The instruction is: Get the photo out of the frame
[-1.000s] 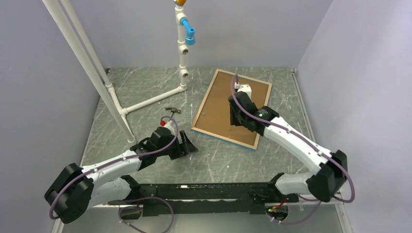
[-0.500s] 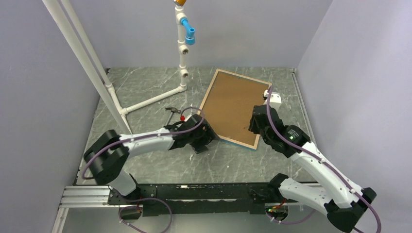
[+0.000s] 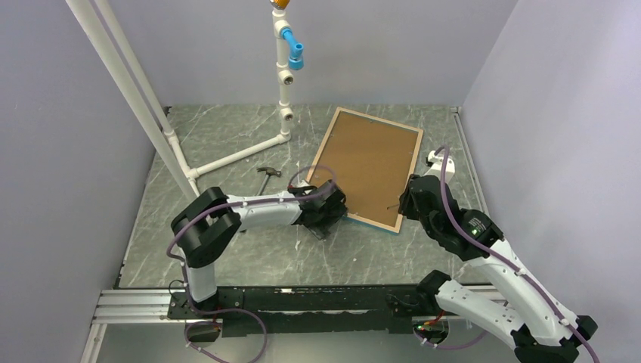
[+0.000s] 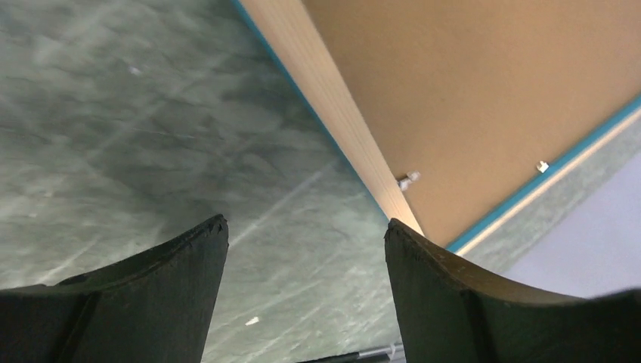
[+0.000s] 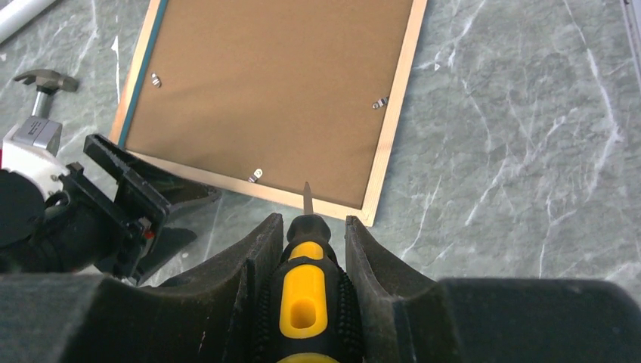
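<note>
Though face-down, frame (image 3: 368,168) brown-backed, pale-rimmed.

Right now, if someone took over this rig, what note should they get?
Left pincer: open beside the frame at its near left corner, holding nothing.
Right pincer: shut on a screwdriver, tip aimed at the near edge.
The frame lies face down on the table, backing board up, clips over it.
The photo is not visible.
Done: nothing removed.
Left: free the clips, lift the board, take the photo out.
</note>
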